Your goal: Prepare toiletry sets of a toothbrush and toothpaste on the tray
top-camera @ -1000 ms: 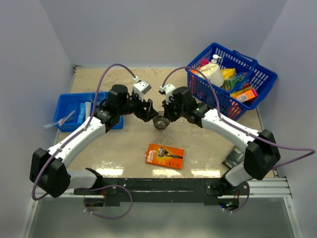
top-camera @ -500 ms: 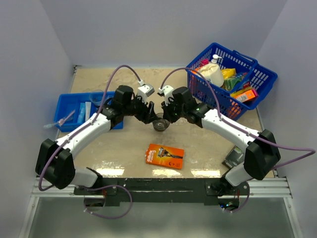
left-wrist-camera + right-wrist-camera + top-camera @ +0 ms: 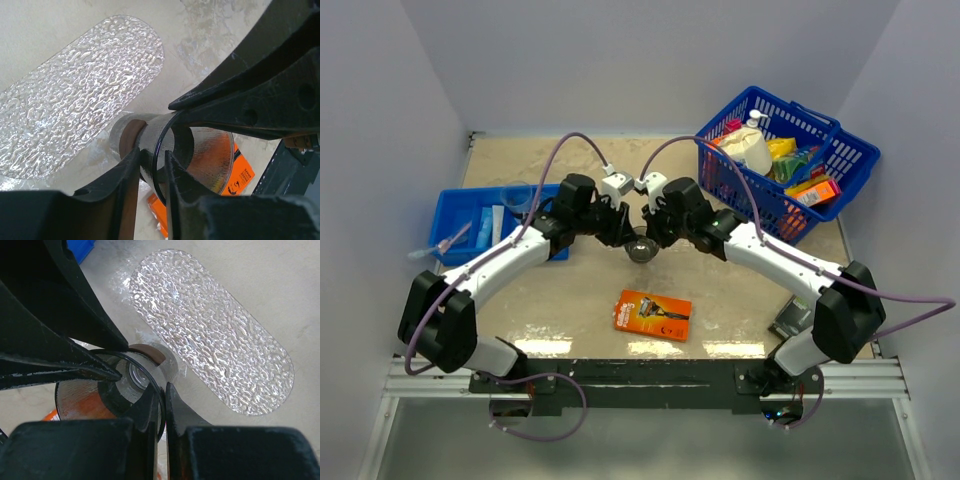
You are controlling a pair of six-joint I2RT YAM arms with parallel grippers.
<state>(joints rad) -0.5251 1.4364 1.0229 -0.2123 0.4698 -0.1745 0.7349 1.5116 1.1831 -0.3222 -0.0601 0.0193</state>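
A brownish translucent cup point(image 3: 642, 247) is held tilted above the table's middle, between both grippers. My right gripper point(image 3: 162, 390) is shut on the cup's rim point(image 3: 159, 405), one finger inside and one outside. My left gripper point(image 3: 152, 157) straddles the opposite rim, jaws narrow, with a thin gap showing on each side of the cup wall point(image 3: 210, 155). The clear textured tray point(image 3: 210, 335) lies flat just beyond the cup, bare. Blue and white toothpaste tubes point(image 3: 492, 220) and a pink toothbrush point(image 3: 447, 243) sit in the blue bin.
The blue bin point(image 3: 460, 215) is at the left, a clear cup point(image 3: 517, 195) at its far corner. A blue wire basket point(image 3: 785, 165) of packets stands back right. An orange razor pack point(image 3: 653, 314) lies near the front, a grey packet point(image 3: 790, 318) by the right base.
My left arm has come down to the cup and its jaws have narrowed around the rim. The right gripper has kept its hold and barely moved.
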